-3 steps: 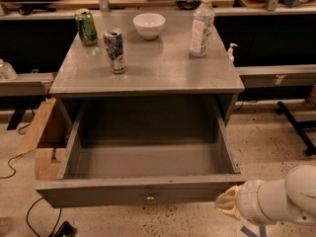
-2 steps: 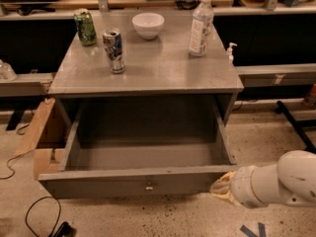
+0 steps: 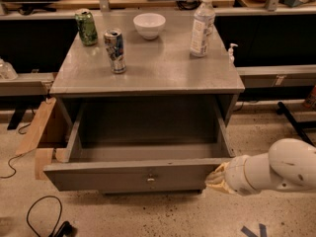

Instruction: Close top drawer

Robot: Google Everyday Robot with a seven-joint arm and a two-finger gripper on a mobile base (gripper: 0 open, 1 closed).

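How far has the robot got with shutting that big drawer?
Done: the approach, as the pincer sits at the right end of the front of the top drawer. In hand: it seems placed to push there, though contact is hard to confirm. Left: nearly all the push, since the drawer stands pulled far out of the grey cabinet.

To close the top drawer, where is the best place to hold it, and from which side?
The small metal knob at the middle of the front of the top drawer, approached from the front: the drawer stands pulled out, and a central hold should push it in straight. The gripper is at the front's right end.
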